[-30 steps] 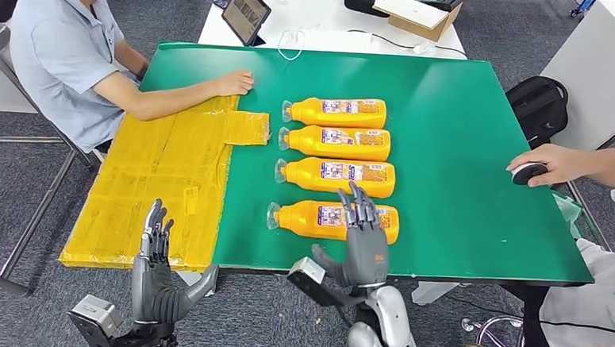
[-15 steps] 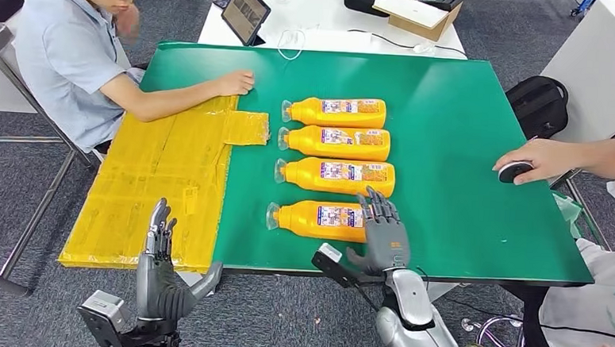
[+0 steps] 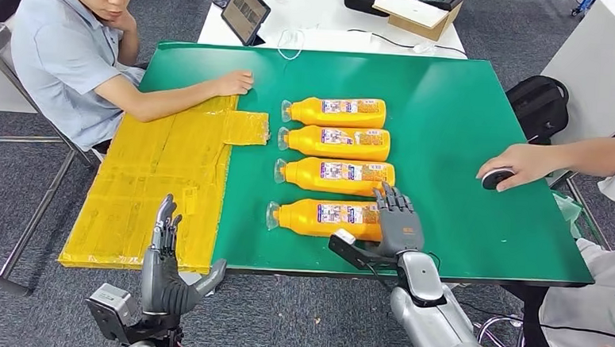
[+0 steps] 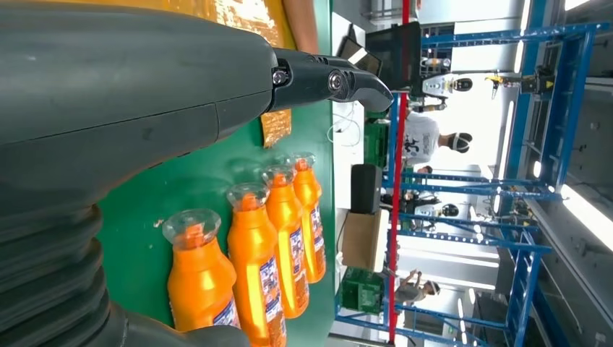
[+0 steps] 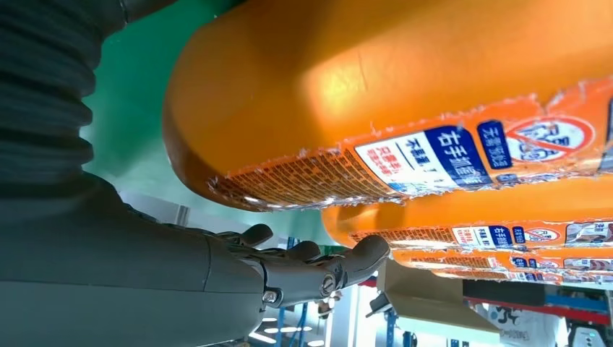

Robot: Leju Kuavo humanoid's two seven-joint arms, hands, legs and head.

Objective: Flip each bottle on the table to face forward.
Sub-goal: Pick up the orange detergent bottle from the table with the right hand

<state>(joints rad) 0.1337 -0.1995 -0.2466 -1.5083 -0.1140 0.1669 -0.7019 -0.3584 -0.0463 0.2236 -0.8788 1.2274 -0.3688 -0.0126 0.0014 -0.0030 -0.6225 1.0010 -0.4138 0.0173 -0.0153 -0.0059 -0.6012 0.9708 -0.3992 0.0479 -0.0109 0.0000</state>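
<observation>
Across the middle of the head view lies the green surface [image 3: 464,150], with a yellow taped sheet [image 3: 161,174] covering its left part and hanging past the near edge. At the far left corner a seated person in a light blue shirt [image 3: 64,49] rests a forearm on the sheet, and from the right another person's hand [image 3: 519,163] covers a small black puck [image 3: 495,178] on the green. Four orange bottles lie on their sides in a column near the middle, caps pointing left and printed labels facing up: the farthest bottle [image 3: 335,111], the second bottle [image 3: 334,141], the third bottle [image 3: 334,176], and the nearest bottle [image 3: 322,219] close to the front edge. At the base end of the nearest bottle sits the right hand [image 3: 398,223], its fingers [image 3: 390,198] spread and pointing away from the robot, lying over or against the bottle's end; whether they touch it I cannot tell, and they are wrapped around nothing. In the right wrist view that bottle's base looms just beside the open palm. Below the front edge, off the surface, the left hand [image 3: 164,265] stands upright with its fingers [image 3: 164,218] straight, thumb out to the side, holding nothing.
</observation>
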